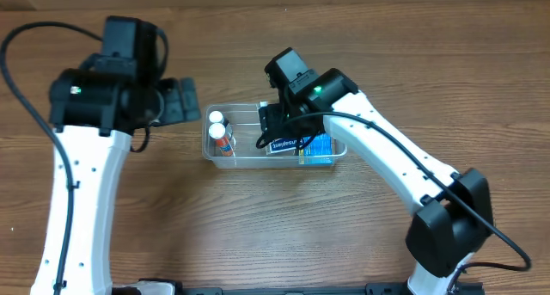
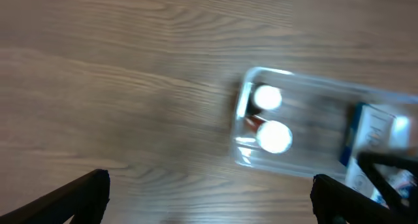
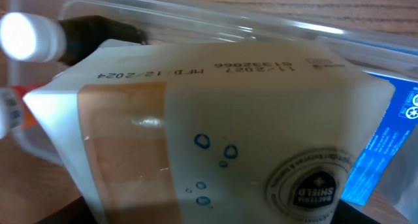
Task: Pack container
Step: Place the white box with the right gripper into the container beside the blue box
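The clear plastic container [image 1: 225,161] lies in the middle of the table. Two white-capped bottles [image 1: 216,125] lie at its left end, and a blue box [image 1: 318,150] lies at its right end. My right gripper [image 1: 273,128] is shut on a white box [image 1: 289,143] with a tan band and holds it over the container, between the bottles and the blue box. The white box [image 3: 215,119] fills the right wrist view, hiding the fingertips. My left gripper [image 1: 184,101] is open and empty, just left of the container [image 2: 261,72]; its fingers [image 2: 212,198] are spread wide over bare wood.
The wooden table [image 1: 258,235] surrounds the container. The right arm [image 1: 404,170] reaches in from the lower right. The left arm [image 1: 82,183] stands along the left side. A cable [image 1: 17,80] loops at the far left.
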